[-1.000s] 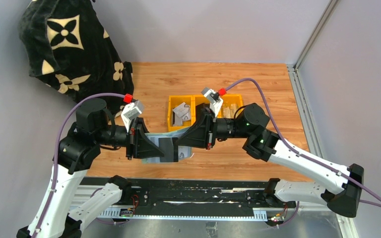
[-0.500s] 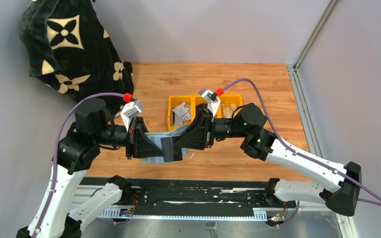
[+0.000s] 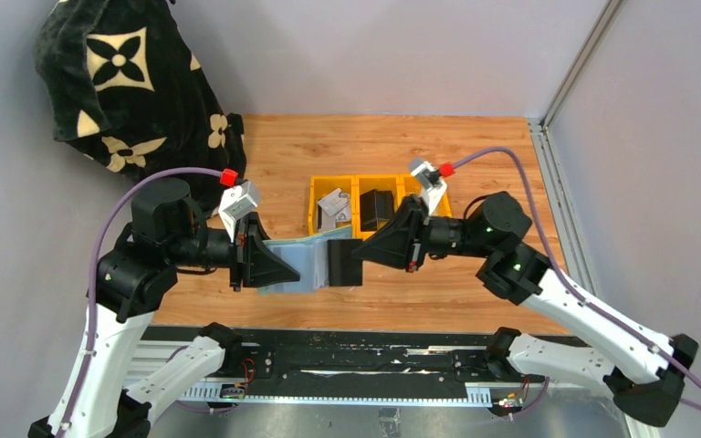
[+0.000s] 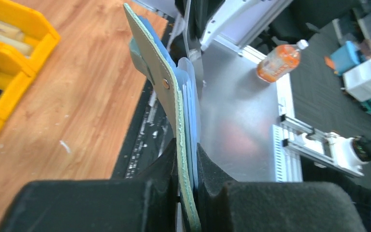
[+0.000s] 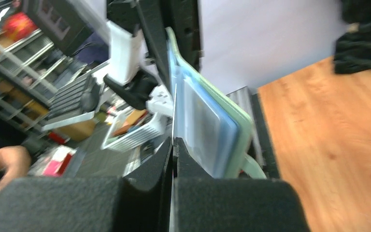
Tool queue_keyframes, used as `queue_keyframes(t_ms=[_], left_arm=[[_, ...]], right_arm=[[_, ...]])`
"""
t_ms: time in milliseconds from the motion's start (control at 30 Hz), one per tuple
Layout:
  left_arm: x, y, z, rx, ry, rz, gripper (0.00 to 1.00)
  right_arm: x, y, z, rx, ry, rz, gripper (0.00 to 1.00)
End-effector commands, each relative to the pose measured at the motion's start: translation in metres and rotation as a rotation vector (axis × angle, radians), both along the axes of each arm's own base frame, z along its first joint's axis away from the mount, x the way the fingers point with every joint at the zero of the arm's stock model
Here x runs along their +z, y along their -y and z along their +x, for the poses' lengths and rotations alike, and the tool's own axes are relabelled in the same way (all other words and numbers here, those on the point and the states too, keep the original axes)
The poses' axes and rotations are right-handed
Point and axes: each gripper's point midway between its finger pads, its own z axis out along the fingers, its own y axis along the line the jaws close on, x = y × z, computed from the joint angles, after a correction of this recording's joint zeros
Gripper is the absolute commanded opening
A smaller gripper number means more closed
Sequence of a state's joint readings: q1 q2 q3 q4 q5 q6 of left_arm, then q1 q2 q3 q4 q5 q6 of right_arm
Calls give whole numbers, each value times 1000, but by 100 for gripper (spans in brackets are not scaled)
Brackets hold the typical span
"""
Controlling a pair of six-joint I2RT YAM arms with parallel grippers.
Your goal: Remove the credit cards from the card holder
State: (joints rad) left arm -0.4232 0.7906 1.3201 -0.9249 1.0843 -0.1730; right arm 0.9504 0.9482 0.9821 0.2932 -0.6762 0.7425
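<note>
One wooden table (image 3: pixel 475 146) carries yellow bins (image 3: pixel 356 182). Near its front edge, held off the wood, the holder (image 3: pixel 297 265) hangs open, clamped at one end by the left gripper (image 4: pixel 187 154). Right gripper (image 5: pixel 174 145) is pinched tight on a thin card (image 5: pixel 175 111) beside the pockets.

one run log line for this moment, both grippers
left gripper: shut on card holder | right gripper: shut on credit card edge at holder

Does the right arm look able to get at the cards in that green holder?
Probably yes. The left gripper holds the card holder up towards it, nothing stands between them, and the right gripper is shut on the edge of one card.
</note>
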Motion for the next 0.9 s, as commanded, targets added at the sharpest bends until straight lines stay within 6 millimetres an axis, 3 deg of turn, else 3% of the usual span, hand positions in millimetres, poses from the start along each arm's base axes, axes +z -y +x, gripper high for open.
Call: queue_keyframes(t_ms=[0,200,400,633,867], left_arm=[[-7,-11,18,91,149,99,0],[-30,-30,46,210,271,258,0],[-37,-31,38,182,263,265,0],[-31,-25,19,103,247,202,0],[-24,-23,6,59,250,160,0]], right_arm=[[-20,33,39,-191,13,-111,0],[-76,75,116,-465,-109,-328,0],[-147,94,191,-671,-135,-627,0],[-216,70,260,-672,-192,-791,0],[-259,47,307,-660,-262,-860,0]])
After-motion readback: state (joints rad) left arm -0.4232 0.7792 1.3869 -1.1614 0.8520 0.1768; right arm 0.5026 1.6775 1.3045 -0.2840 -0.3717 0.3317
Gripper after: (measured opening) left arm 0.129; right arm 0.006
